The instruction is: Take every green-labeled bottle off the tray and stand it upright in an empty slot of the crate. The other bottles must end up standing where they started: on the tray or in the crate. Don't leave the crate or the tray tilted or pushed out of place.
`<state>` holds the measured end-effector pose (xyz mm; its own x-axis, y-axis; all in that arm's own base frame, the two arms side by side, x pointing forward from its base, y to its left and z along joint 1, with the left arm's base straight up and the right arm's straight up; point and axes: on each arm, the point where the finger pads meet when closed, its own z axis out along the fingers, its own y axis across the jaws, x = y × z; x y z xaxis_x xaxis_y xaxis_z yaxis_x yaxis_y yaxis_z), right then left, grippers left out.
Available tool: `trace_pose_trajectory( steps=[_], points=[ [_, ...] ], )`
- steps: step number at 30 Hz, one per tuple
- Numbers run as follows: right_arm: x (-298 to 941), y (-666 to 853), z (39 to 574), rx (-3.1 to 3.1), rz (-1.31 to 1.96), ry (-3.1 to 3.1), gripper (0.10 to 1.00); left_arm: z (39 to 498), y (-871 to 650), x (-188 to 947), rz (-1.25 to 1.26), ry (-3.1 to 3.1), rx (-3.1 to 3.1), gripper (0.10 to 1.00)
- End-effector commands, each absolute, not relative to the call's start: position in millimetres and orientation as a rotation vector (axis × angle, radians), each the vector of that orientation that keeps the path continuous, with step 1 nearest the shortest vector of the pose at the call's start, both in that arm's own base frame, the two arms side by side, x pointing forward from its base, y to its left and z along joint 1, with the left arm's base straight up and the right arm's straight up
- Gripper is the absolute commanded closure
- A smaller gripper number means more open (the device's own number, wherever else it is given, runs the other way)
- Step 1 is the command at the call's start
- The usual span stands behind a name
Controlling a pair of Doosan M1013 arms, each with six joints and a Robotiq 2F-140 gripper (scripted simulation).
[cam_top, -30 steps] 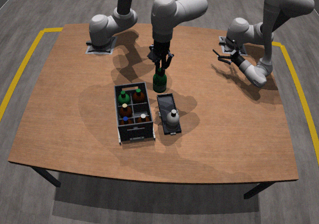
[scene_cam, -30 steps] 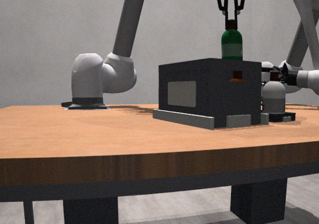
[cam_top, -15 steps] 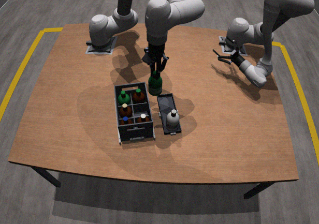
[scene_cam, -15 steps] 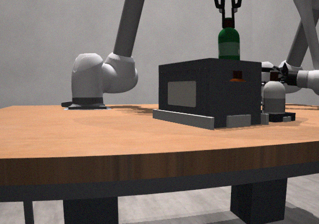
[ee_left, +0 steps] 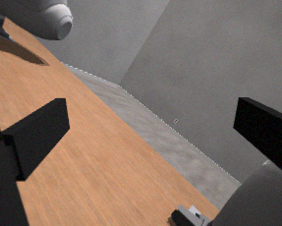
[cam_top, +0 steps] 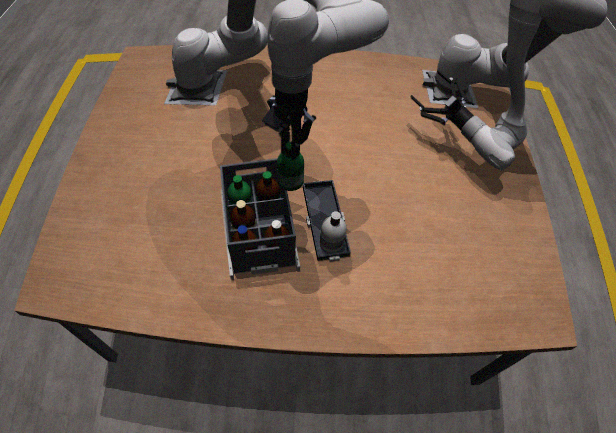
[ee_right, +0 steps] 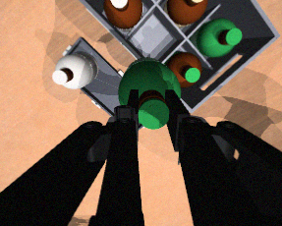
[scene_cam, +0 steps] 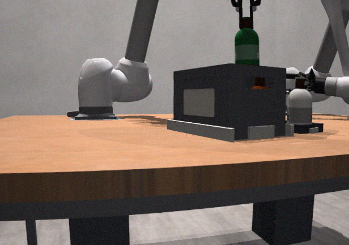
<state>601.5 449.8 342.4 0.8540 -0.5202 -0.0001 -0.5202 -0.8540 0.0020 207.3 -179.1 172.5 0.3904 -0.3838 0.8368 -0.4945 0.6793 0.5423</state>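
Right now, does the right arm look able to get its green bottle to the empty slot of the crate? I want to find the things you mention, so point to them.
Probably yes. The empty slot (cam_top: pixel 271 213) (ee_right: pixel 151 39) is open above, near the held green bottle (cam_top: pixel 290 168) (scene_cam: pixel 247 46) (ee_right: pixel 147 84), and the left claw (cam_top: pixel 428 109) (scene_cam: pixel 286 83) (ee_left: pixel 151 113) is away. The crate (cam_top: pixel 260 256) (scene_cam: pixel 198 78) (ee_right: pixel 251 22) rim and neighbouring bottles may need care.

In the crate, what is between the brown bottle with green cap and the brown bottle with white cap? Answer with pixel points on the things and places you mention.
An empty slot (cam_top: pixel 270 218) (ee_right: pixel 150 41); the right wrist view shows it.

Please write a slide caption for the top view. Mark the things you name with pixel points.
The right gripper (cam_top: pixel 290 146) (scene_cam: pixel 246 21) (ee_right: pixel 151 102) holds a green bottle (cam_top: pixel 290 171) (scene_cam: pixel 247 50) (ee_right: pixel 149 81) beside a crate (cam_top: pixel 262 253) (scene_cam: pixel 204 102) (ee_right: pixel 259 25); a white bottle (cam_top: pixel 333 233) (scene_cam: pixel 299 105) (ee_right: pixel 79 71) stands on the tray (cam_top: pixel 320 231) (scene_cam: pixel 304 128) (ee_right: pixel 100 81).
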Motion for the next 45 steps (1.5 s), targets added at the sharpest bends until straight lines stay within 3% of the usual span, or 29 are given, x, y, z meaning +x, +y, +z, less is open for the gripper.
trace_pose_trajectory(
  steps=[1,45],
  points=[
    [605,446,344,3.025,0.0,-0.849,0.999,173,-179,207,0.083,-1.212,0.877,0.098],
    [646,402,344,3.025,0.0,-0.849,0.999,173,-179,207,0.083,-1.212,0.877,0.098]
  ],
)
